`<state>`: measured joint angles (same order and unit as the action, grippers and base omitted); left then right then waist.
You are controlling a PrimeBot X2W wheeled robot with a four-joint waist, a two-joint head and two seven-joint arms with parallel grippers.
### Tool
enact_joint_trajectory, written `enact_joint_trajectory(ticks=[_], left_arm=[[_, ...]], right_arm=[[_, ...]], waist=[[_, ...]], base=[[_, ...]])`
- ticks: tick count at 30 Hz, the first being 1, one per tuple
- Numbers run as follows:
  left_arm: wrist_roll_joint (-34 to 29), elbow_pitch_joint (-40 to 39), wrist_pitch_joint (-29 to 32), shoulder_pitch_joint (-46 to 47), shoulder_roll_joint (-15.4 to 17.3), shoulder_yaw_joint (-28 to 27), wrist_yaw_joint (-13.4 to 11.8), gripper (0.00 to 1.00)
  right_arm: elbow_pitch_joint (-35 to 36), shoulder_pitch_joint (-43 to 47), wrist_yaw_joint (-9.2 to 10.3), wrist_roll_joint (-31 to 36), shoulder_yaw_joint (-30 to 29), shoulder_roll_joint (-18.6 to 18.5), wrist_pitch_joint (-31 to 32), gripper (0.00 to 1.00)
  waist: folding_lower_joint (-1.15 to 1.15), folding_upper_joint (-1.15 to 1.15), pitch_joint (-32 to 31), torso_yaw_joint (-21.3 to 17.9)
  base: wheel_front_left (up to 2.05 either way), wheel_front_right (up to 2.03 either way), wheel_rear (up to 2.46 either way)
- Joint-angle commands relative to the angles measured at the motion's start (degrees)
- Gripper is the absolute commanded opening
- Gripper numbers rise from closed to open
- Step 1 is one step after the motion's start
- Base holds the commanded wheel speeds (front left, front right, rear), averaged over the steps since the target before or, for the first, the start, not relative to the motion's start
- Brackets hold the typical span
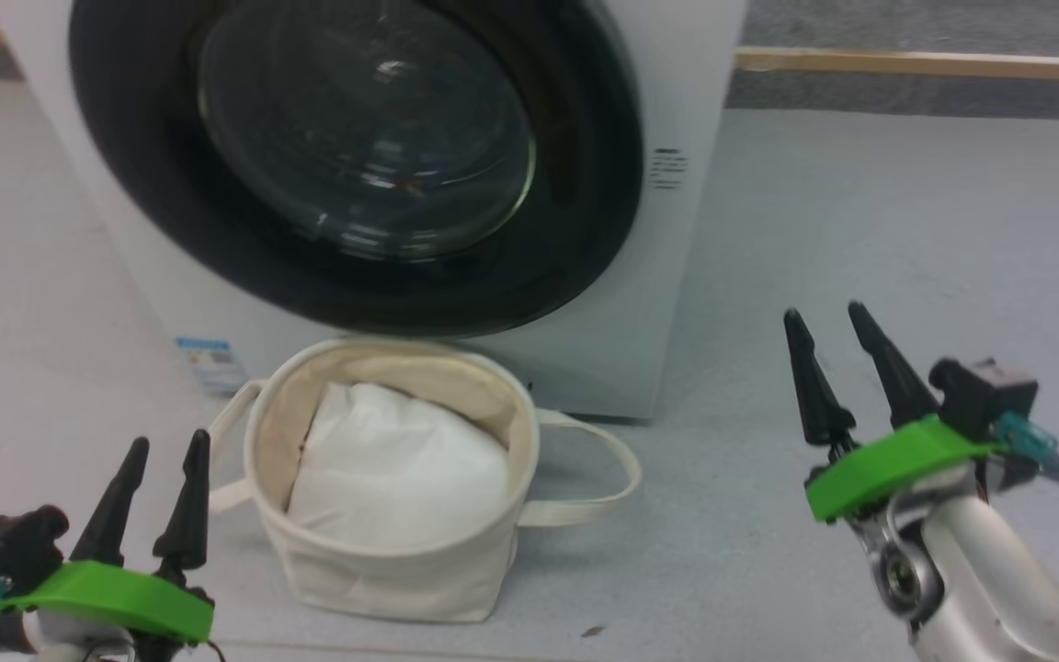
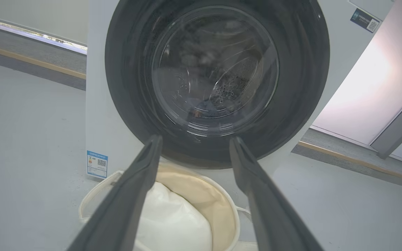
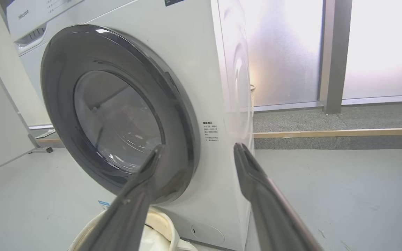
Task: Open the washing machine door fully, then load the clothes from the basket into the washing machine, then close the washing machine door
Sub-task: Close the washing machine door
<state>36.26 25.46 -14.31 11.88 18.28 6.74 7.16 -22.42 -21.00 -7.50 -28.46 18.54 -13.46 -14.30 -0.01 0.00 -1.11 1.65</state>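
Pale grey floor [image 1: 860,230] all round, a wooden strip along the wall behind, and the big white washing machine [image 1: 686,276] planted in the middle of it. The washing machine door [image 1: 585,230] lies flush against the machine's front, shut by the look of it: wide glossy black rim, clear glass bowl bulging at the centre, something dim behind the glass that's too murky to name. That door should be rigid and fairly heavy on its hinge, and the polished rim looks slippery, so I'd hook a fingertip behind its outer edge rather than press on the glass; I can't spot a handle recess. Right in front of the machine sits the basket [image 1: 382,570], soft cream canvas with floppy loop handles, plain white padding [image 1: 401,469] showing inside and no printed clothes that I can make out. The left gripper [image 1: 169,441] hovers just beside the basket, jaws spread, nothing between them. The right gripper [image 1: 824,313] hangs off the machine's other side, jaws likewise apart and empty
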Motion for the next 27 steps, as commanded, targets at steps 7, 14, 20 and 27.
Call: enact_joint_trajectory(ticks=[7,14,20,27], left_arm=[[-0.41,-2.41,-0.69,0.20,3.47,-2.50,0.33,1.00],[-2.65,-2.69,-0.69,-0.42,2.46,-3.57,0.33,1.00],[-3.57,-2.90,-0.69,-0.57,1.95,-3.49,0.33,1.00],[-3.74,-3.09,-0.69,-0.45,1.99,-3.59,0.33,1.00]], right_arm=[[5.21,6.01,0.01,0.18,-1.97,0.44,-0.70,1.00],[6.12,8.20,0.01,0.78,-2.58,1.46,-0.70,1.00],[6.04,8.70,0.01,1.15,-2.90,1.86,-0.70,1.00],[5.63,8.98,0.01,1.10,-2.29,1.96,-0.70,1.00]], waist=[[0.01,0.00,-2.20,-3.13],[0.01,0.00,-2.98,-3.20],[0.01,0.00,-3.33,-2.99],[0.01,0.00,-3.29,-2.55]], base=[[0.00,0.00,0.00],[0.00,0.00,0.00],[0.00,0.00,0.00],[0.00,0.00,0.00]])
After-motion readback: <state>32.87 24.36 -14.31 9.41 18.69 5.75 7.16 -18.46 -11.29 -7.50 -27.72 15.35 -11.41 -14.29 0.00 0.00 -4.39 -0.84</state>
